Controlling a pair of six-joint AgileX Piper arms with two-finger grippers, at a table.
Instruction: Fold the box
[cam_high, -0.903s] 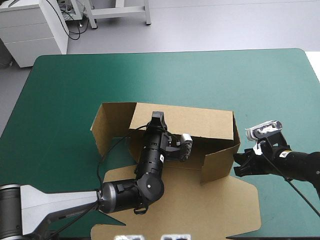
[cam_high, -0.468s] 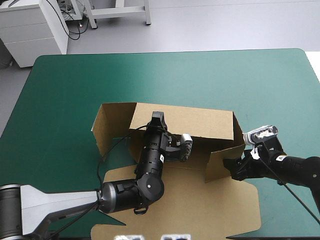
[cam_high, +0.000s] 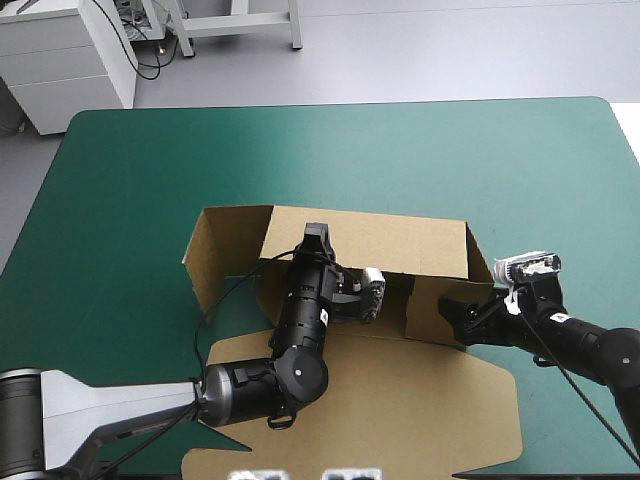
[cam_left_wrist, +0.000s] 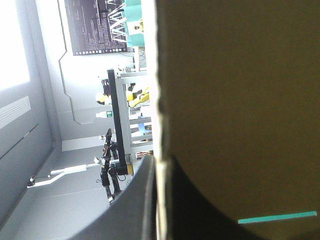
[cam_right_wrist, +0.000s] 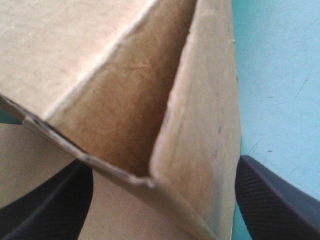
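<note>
Brown box (cam_high: 400, 245), rear wall pinched by left pincer (cam_left_wrist: 157, 167), corner inside the spread right pincer (cam_right_wrist: 165, 172)

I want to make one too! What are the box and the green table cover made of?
The box looks like matte brown cardboard: rough fibrous face, pale cut edges. The teal-green cover looks smooth and dull, maybe a rubbery mat or cloth; I cannot tell which.

- A robotics lab: a left arm (cam_high: 300, 330) and a right arm (cam_high: 570, 340) at a teal-green table (cam_high: 150, 160).
- Beyond it: grey floor (cam_high: 450, 50), white cabinet (cam_high: 70, 90), white bench frame (cam_high: 240, 28).
</note>
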